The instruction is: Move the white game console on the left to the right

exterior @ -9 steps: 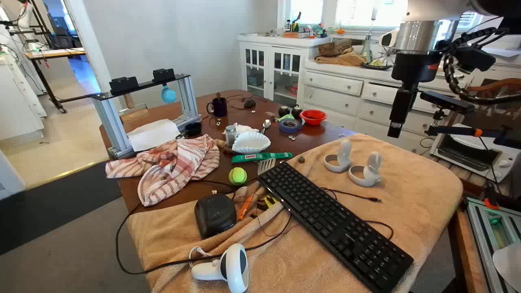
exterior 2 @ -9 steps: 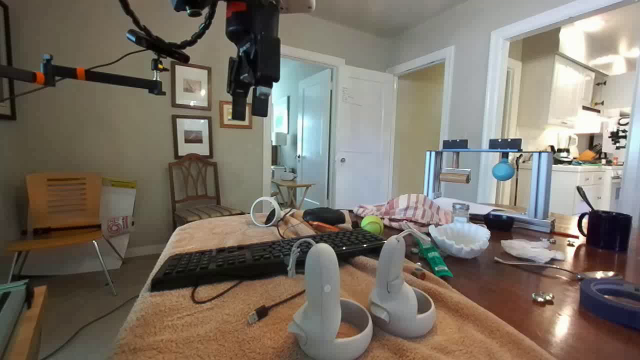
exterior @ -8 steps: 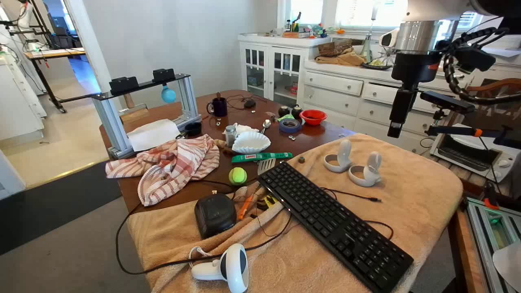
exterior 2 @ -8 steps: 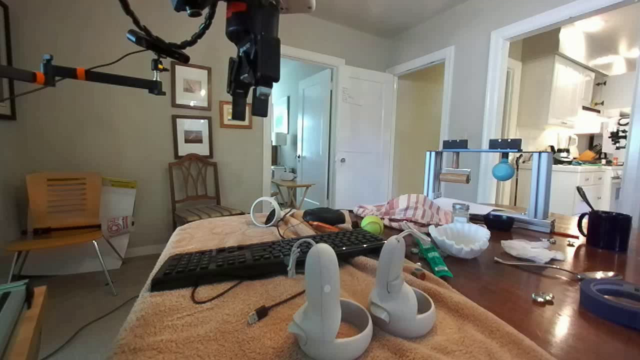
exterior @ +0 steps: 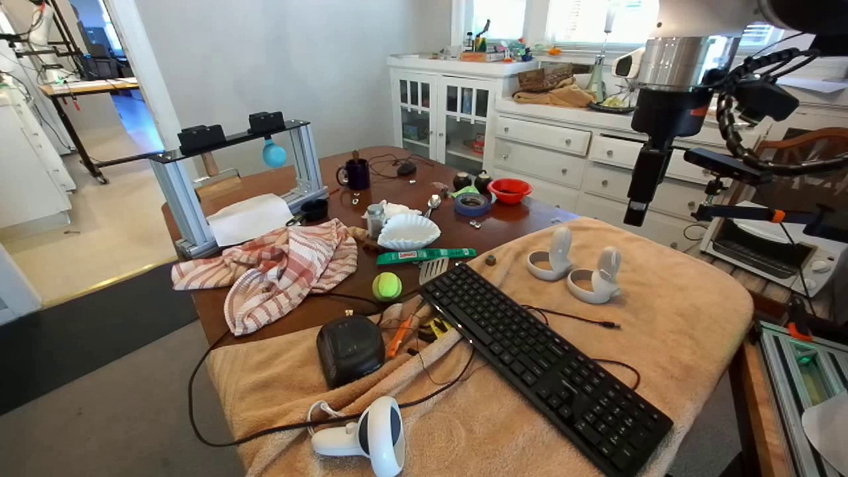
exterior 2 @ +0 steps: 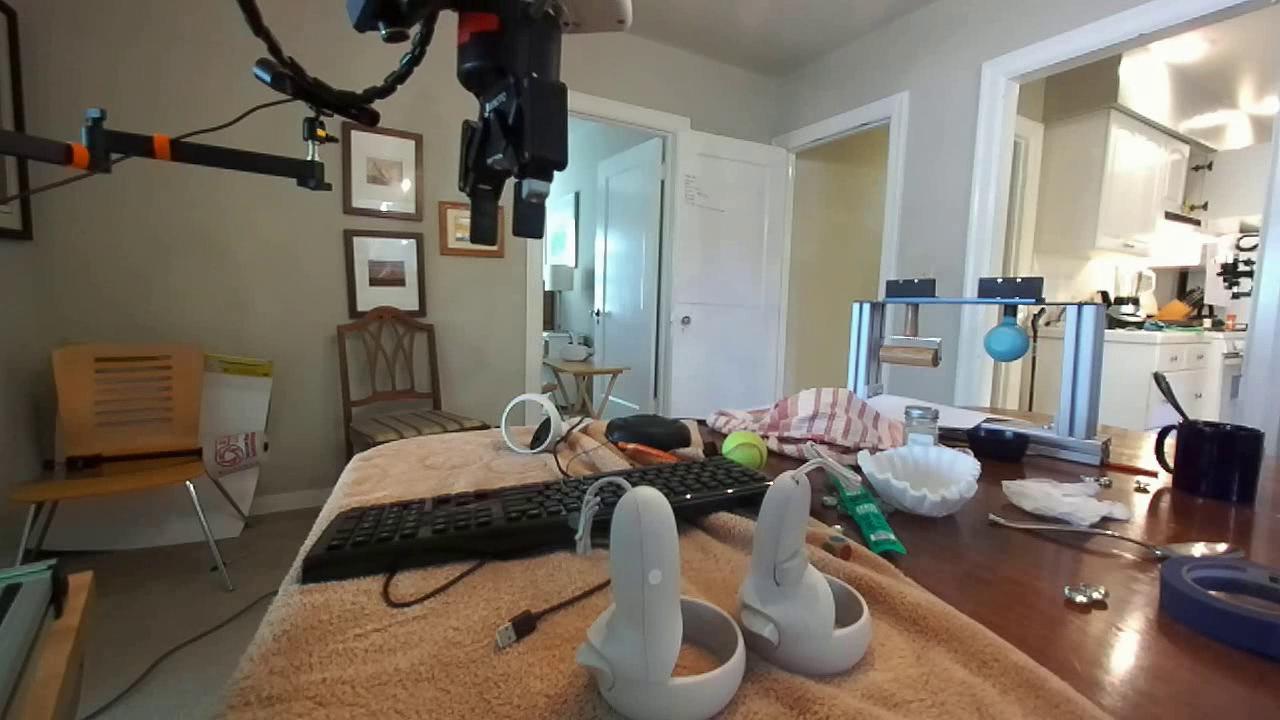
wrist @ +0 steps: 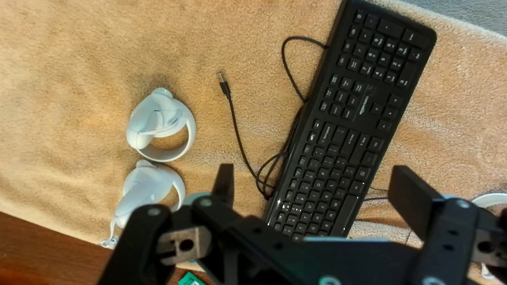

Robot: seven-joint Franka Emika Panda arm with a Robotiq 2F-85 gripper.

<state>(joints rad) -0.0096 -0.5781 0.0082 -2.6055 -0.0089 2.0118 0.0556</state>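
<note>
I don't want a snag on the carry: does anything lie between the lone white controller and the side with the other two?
Yes: the black keyboard lies across that route, and a black cable runs between it and the lone controller.

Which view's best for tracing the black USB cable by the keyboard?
Wrist view: looking down, it lays out most of the black USB cable beside the keyboard, plug included. Both exterior views show the plug and stretches of cable, but the keyboard or a white controller hides part.
</note>
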